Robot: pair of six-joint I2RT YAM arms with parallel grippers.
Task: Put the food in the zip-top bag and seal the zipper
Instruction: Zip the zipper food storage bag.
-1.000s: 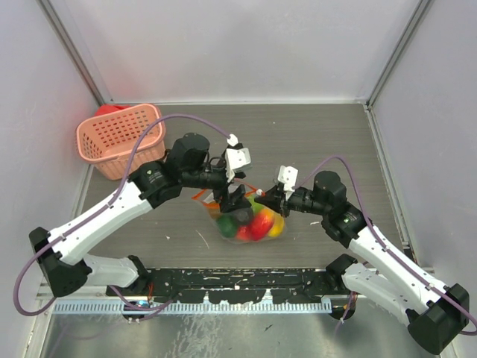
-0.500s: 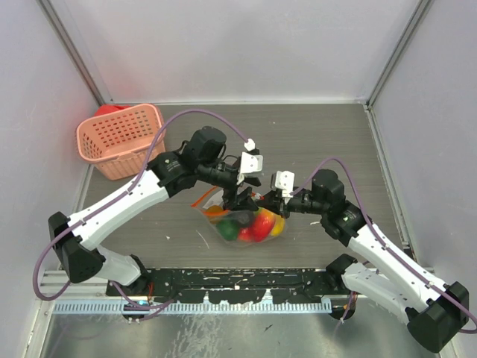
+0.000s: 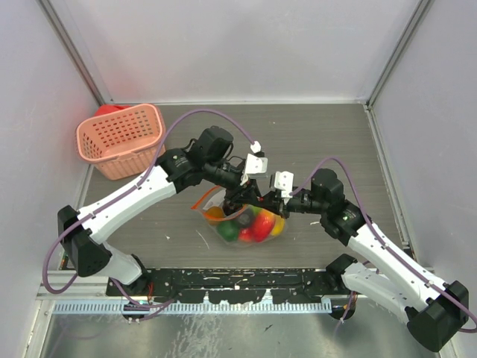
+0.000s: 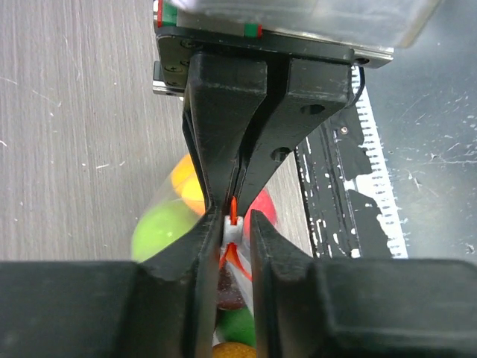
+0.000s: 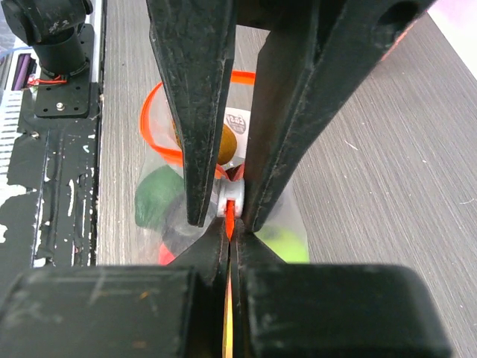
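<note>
Jaws of the left gripper [image 4: 232,225]: narrowed onto the whitish tip [image 5: 232,200] of the zipper [image 5: 144,119], touching it on both sides. The zip-top bag [image 3: 215,222] is held up by the right gripper between the two arms, the food [image 3: 257,224] inside, mouth partly gaping. Jaws of the right gripper [image 5: 229,235]: fully closed, pinching the zipper strip just beside that tip.

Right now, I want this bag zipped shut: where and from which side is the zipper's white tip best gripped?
Pinch the white tip across its flat sides, coming end-on along the zipper, facing the right gripper, which clamps it edge-on.
</note>
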